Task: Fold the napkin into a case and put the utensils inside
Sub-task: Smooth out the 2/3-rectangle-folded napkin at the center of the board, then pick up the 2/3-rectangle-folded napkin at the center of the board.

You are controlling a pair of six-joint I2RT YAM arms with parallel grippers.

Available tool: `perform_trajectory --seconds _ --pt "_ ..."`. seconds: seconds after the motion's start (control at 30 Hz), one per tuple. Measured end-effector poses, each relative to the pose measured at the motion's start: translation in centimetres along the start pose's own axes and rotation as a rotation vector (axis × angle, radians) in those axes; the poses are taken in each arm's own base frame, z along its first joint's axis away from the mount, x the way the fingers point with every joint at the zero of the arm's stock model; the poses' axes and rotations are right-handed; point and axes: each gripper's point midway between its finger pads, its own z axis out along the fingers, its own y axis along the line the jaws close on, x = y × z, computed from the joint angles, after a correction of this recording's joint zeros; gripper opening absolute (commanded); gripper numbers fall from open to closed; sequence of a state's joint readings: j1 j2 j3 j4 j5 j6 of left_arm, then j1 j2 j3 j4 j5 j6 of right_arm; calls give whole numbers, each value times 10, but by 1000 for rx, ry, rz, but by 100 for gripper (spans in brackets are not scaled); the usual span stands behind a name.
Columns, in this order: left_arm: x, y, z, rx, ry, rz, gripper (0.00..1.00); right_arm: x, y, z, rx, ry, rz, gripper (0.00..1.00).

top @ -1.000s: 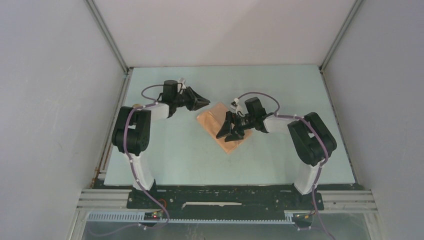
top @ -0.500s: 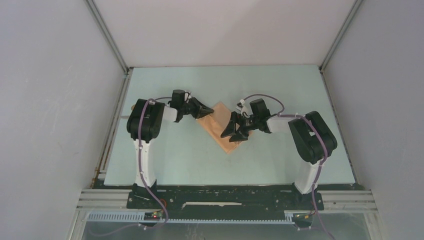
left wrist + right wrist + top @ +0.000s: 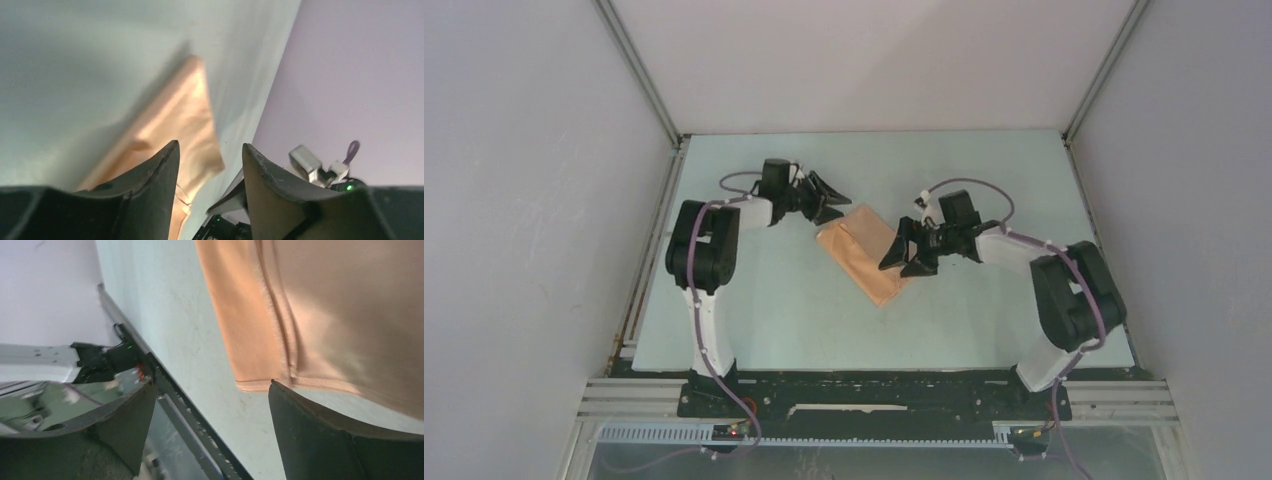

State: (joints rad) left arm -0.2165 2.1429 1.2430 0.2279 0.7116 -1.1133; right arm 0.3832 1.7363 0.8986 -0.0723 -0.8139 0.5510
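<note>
Peach cloth, the folded napkin [image 3: 861, 252] lies on the worktop just ahead of the left hand [image 3: 833, 206] and at the right hand's [image 3: 897, 267] fingertips, both hands apart and empty, so folding looks unfinished; next, pinch one edge cleanly.

Folded napkin [image 3: 325, 315], layered hem; end effector [image 3: 211, 385] — agape

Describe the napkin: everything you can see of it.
The napkin is peach cloth with a slight sheen, folded into a narrow oblong with layered, hemmed edges. It lies flat and diagonal on the pale table, between the left gripper at its far corner and the right gripper at its right edge. Contact cannot be told.
</note>
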Motion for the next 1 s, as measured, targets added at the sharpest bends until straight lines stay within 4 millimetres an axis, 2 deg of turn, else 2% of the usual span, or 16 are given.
perform_trajectory --seconds 0.07,0.13,0.17,0.2,0.27,0.33,0.4,0.5,0.57,0.67,0.77,0.87,1.0 --pt "-2 -29 -16 5 -10 68 60 -13 4 -20 70 -62 -59 91" --pt "-1 -60 -35 16 -32 157 62 -34 -2 -39 183 -141 -116 90" --pt "2 -78 -49 20 -49 215 71 -46 -8 -50 254 -180 -142 88" --pt "6 -90 -60 22 -62 262 74 -57 -13 -59 307 -206 -164 86" --pt "19 -107 -83 17 -84 347 74 -73 -23 -73 375 -233 -176 81" --pt "42 -114 -101 6 -87 409 70 -80 -36 -81 403 -230 -148 77" --pt "72 -104 -109 -20 -51 443 69 -77 -52 -81 404 -200 -96 77" --pt "119 -68 -106 -96 42 450 67 -69 -72 -74 386 -142 -18 76" --pt "148 -38 -103 -162 113 432 66 -63 -77 -67 353 -103 17 74" --pt "180 -5 -104 -224 191 405 62 -56 -80 -58 306 -61 50 69" --pt "188 5 -109 -238 199 392 60 -47 -81 -53 263 -33 82 68" --pt "188 2 -113 -226 177 397 55 -38 -84 -49 239 -11 111 67" --pt "185 2 -111 -214 150 394 48 -38 -86 -45 225 -8 113 60"
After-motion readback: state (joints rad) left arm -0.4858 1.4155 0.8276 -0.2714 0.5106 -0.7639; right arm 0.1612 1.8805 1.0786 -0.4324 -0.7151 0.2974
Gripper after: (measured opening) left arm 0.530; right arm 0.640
